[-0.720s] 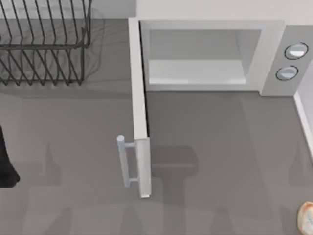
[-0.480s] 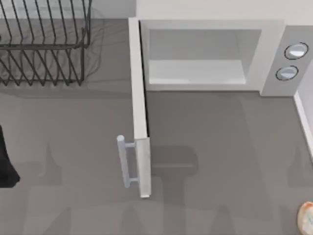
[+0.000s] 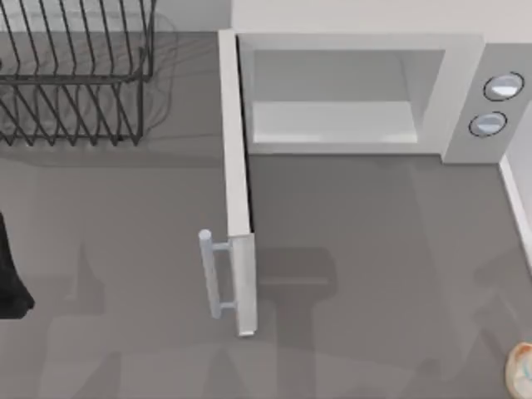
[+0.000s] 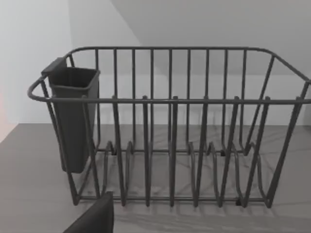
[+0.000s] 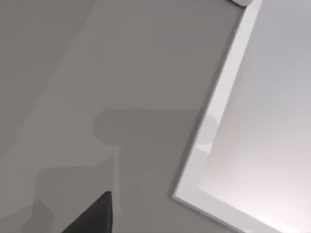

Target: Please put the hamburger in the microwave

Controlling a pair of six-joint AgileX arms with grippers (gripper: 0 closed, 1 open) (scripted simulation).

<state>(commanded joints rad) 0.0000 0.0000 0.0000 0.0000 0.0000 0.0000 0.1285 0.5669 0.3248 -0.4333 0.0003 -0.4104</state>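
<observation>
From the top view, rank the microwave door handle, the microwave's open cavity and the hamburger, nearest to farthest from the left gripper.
Measured from the left gripper at the table's left edge:
1. door handle, left of centre, on the swung-open door.
2. microwave cavity, at the back, right of centre.
3. hamburger, far right front corner.

Grey table (image 3: 125, 216); black wire dish rack (image 3: 75, 75) far left; pale wall behind.
</observation>
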